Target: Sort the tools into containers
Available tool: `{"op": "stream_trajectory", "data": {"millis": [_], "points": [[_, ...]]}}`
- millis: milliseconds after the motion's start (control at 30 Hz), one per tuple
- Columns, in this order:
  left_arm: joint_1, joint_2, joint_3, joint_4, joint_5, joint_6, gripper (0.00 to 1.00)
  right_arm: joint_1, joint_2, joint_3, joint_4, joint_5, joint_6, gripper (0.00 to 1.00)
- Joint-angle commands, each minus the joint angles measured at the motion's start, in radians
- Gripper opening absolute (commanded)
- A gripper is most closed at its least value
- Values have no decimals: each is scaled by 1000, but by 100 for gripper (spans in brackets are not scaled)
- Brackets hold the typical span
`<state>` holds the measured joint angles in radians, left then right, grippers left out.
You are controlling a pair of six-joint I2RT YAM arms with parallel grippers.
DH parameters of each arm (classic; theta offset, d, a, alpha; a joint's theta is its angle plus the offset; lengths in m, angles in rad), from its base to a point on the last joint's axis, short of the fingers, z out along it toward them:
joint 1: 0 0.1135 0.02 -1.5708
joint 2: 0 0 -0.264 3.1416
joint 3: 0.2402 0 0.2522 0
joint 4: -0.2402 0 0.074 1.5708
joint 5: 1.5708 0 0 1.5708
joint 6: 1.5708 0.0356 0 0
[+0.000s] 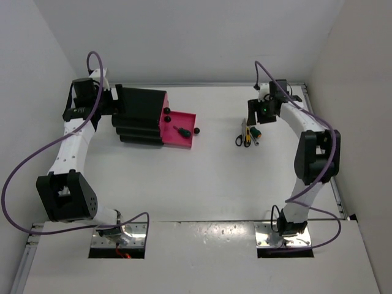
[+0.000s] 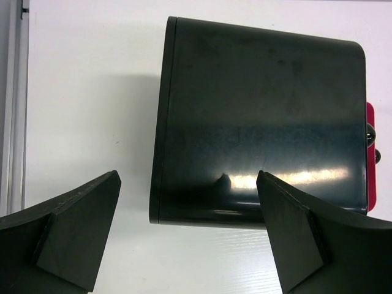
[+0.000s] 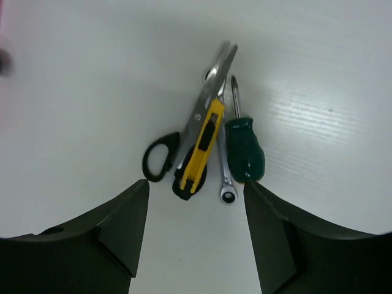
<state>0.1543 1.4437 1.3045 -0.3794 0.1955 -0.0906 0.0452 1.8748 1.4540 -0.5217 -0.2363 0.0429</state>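
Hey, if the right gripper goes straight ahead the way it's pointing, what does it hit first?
Probably the yellow-and-black tool, lying over the scissors, centred between the fingers of the open right gripper; depth is hard to judge.

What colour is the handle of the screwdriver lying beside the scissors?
Dark green; the screwdriver shows best in the right wrist view.

You have on hand: cabinet [image 2: 257, 122] black plastic, glossy, smooth, catching light | drawer [image 1: 187, 119] magenta plastic, smooth | scissors [image 3: 197, 113] bright metal blades, black plastic loops | slim yellow-and-black tool [image 3: 202, 144] plastic, satin | green-handled screwdriver [image 3: 244, 150] glossy handle, metal shaft | thin silver rod [image 3: 225, 180] polished metal | table [image 3: 318, 122] white, smooth, faint sheen.
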Motion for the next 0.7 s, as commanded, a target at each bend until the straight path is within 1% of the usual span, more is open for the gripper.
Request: {"op": "stream_trajectory", "data": {"millis": [0, 267, 300, 533, 667], "points": [[13, 0, 45, 14, 9, -5, 100, -1, 33, -7, -43, -32, -112, 63], [13, 0, 36, 14, -10, -5, 100, -30, 139, 2, -43, 81, -136, 62], [13, 0, 36, 14, -10, -5, 100, -30, 150, 2, -28, 81, -136, 61], [13, 0, 36, 14, -10, -5, 100, -61, 179, -9, 22, 103, -136, 59], [13, 9, 36, 14, -10, -5, 100, -70, 213, 12, 22, 103, -136, 55]]}}
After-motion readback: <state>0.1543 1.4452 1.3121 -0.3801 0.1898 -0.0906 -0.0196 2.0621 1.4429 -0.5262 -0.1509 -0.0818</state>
